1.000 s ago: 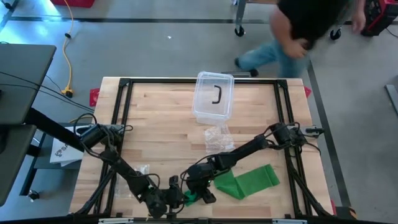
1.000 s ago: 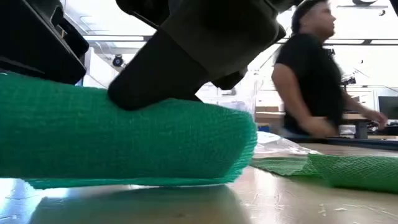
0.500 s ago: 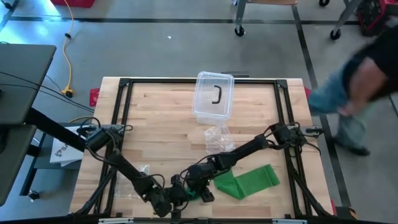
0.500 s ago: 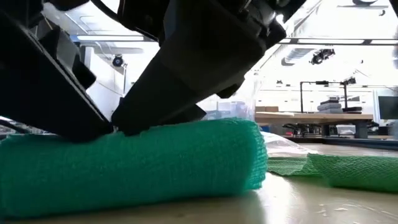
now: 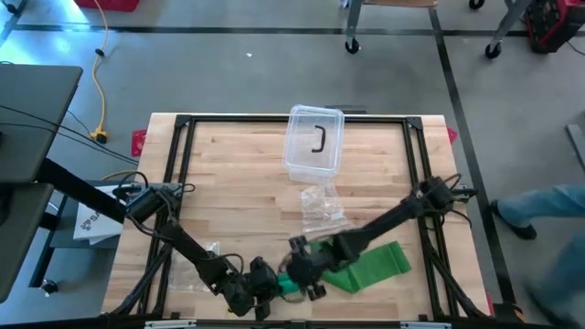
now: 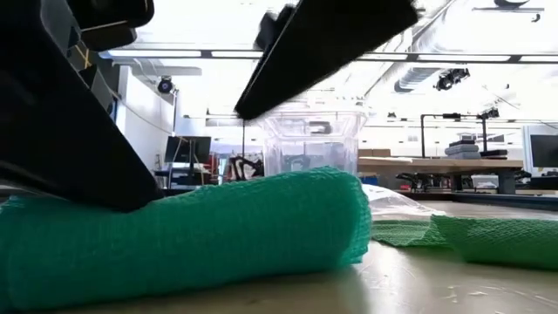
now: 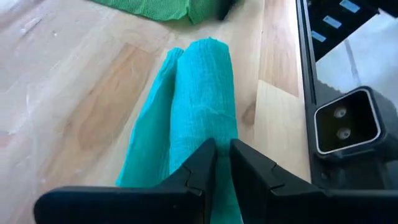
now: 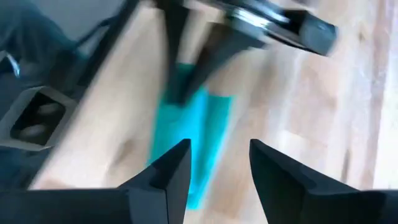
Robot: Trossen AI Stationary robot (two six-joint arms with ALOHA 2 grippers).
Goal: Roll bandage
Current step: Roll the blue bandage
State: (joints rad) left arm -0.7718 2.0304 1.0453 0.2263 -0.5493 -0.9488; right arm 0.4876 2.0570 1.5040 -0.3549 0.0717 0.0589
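Bandage (image 5: 366, 267) at near table edge: one end rolled into a fat tube, short flap still lying beside it, so rolling partly done. Left gripper (image 7: 222, 163) fingers pinched on the roll's end. Right gripper (image 8: 217, 169) fingers apart, just above roll, holding nothing

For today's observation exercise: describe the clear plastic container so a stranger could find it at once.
Start at the wooden table and look to its far edge, midway along. The clear plastic container stands there, apart from both arms. Unlike the crumpled wrapper and green bandage nearer, it is a rigid box with a dark handle.
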